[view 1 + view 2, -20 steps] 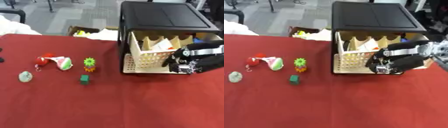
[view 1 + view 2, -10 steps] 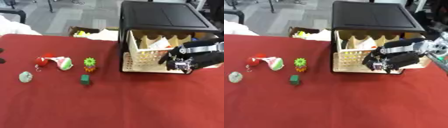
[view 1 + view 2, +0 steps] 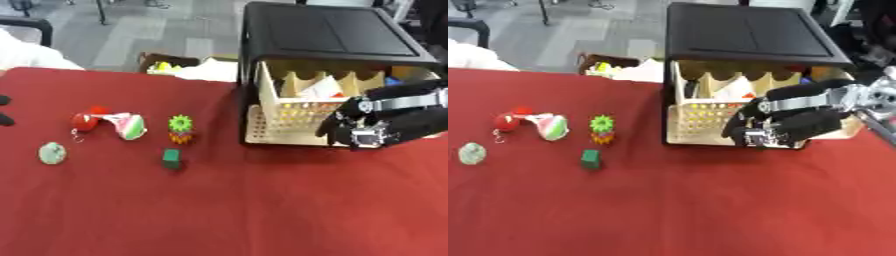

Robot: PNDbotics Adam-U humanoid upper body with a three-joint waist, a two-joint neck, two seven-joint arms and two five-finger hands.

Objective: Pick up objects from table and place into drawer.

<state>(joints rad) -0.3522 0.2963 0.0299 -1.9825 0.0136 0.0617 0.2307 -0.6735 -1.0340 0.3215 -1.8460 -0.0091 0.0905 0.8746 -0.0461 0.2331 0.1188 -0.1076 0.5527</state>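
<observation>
Red cloth covers the table (image 3: 227, 210), with grey floor and a cardboard box of oddments beyond its far edge. At right stands a black cabinet (image 3: 328, 35) whose cream perforated drawer (image 3: 284, 117) is pulled out toward the near side, pale items and cardboard dividers showing inside. The robot's right hand (image 3: 776, 127) hangs at the drawer's front, fingers curled downward; nothing can be made out in them, so they read as open and empty, though the blur leaves some doubt.

Objects yet to be moved lie well apart from the drawer on the left half of the cloth: a green-topped stack of toy (image 3: 180, 129) gears, a dark green block (image 3: 171, 158) just near of it, a pink-and-green piece (image 3: 129, 125) touching a red ball (image 3: 85, 120), and a pale green lump (image 3: 52, 153) farthest left.

Risk from here: the reach across to the toys is long, and the forearm could catch the drawer's front edge and shove it shut; the small pieces lie close enough that taking one may knock its neighbour.

Only the left eye view shows dark fingertips of the left hand (image 3: 4, 110) at the left edge, state unreadable; the right eye view shows the silver wrist behind the right hand.
</observation>
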